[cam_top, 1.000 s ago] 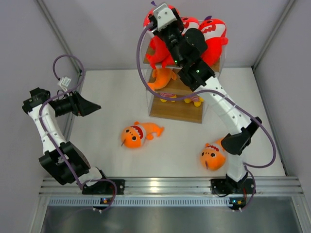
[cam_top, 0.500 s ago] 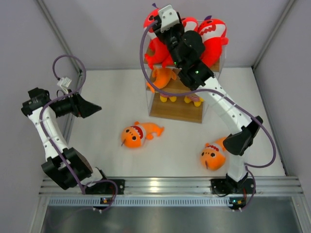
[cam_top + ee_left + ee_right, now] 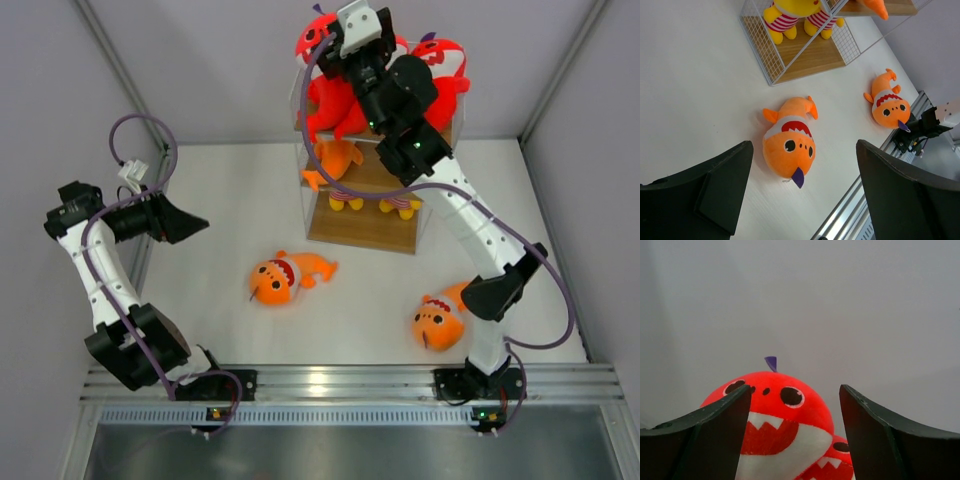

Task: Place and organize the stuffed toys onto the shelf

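Observation:
Red sharks sit on the top board of the shelf [image 3: 365, 232]: one at the left [image 3: 322, 100], one at the right [image 3: 443, 68], a third mostly hidden under my right arm. My right gripper [image 3: 352, 45] hovers over them, open and empty. In the right wrist view a shark's face [image 3: 775, 425] fills the gap between the fingers [image 3: 715, 435] of the gripper [image 3: 795, 388], with another shark [image 3: 837, 462] below. One orange fish [image 3: 336, 160] lies on the middle tier. Two orange fish lie on the table [image 3: 286, 278] [image 3: 438, 322]. My left gripper [image 3: 188, 220] is open, raised at the left; its view [image 3: 804, 145] shows both fish [image 3: 790, 142] [image 3: 887, 102].
Two yellow plushes with red-striped bodies [image 3: 346, 201] [image 3: 401, 208] stand on the shelf's bottom board, also in the left wrist view [image 3: 790, 17]. Grey walls enclose the white table. An aluminium rail [image 3: 330, 382] runs along the near edge by the arm bases.
My right gripper has moved back and a little right over the sharks on the top board. The left arm has barely moved. The fish on the table have not moved.

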Controlling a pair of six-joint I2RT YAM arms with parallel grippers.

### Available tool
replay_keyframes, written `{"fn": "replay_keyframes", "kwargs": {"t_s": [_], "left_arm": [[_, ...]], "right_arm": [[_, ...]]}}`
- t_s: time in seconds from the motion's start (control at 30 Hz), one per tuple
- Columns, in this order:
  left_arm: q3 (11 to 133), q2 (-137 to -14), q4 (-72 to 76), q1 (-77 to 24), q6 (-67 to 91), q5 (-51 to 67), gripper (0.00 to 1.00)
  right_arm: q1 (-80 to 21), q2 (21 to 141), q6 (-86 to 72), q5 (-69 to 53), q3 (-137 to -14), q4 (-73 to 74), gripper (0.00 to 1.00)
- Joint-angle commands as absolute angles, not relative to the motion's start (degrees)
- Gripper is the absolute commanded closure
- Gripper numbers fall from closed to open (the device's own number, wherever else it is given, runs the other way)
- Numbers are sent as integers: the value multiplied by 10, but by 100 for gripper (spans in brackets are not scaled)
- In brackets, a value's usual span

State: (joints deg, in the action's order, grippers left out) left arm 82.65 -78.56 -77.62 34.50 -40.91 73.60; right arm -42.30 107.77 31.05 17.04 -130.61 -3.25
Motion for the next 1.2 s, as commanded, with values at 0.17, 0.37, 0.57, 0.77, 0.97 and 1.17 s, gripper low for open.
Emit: {"fn": "replay_keyframes", "kwargs": {"t_s": [0.17, 0.37, 0.57, 0.77, 0.97, 1.17], "left_arm": [[822, -782, -821, 349, -425, 745, 11], [817, -778, -821, 350, -426, 735, 11], [794, -762, -820, 349, -450, 679, 11], [754, -743, -819, 349, -478, 606, 12], [702, -707, -785, 348, -457, 532, 15], [652, -669, -722, 339, -396, 460, 17]], "right_arm": [[-417, 1024, 285, 103, -1331, -51, 25], [-432, 949, 276, 55, -1254, -23, 16], [-557, 826, 344, 46, -1118, 86, 9], [-616, 740, 230, -107, -967, 178, 8], [-639, 714, 149, -124, -803, 174, 12], [-657, 699, 65, -60, -593, 13, 14]]}}
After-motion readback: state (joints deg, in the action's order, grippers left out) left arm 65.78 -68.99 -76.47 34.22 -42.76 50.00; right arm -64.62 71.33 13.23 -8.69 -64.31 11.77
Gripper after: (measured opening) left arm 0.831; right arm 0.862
